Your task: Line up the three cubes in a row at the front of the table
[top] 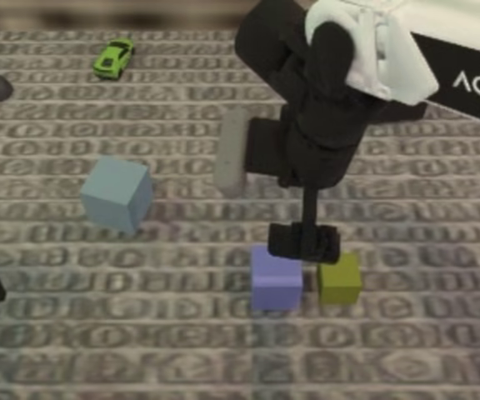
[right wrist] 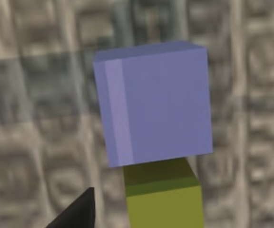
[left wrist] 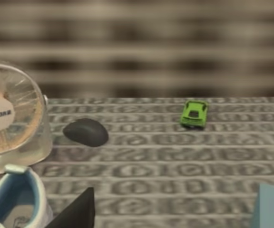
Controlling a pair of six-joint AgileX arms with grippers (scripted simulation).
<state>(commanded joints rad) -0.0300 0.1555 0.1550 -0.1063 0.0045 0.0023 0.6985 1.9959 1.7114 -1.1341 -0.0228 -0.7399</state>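
While the right gripper hangs just behind the purple cube and olive cube, which sit side by side near the table's front, the blue cube lies well apart to the left; I cannot tell its jaw opening. The left wrist view shows a toy car, with that arm parked left. The right wrist view shows the purple cube above the olive cube. These cubes look rigid, light and matte; grip opposite flat faces.

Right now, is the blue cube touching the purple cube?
No, the blue cube sits apart, to the left of the purple cube, with bare table between them.
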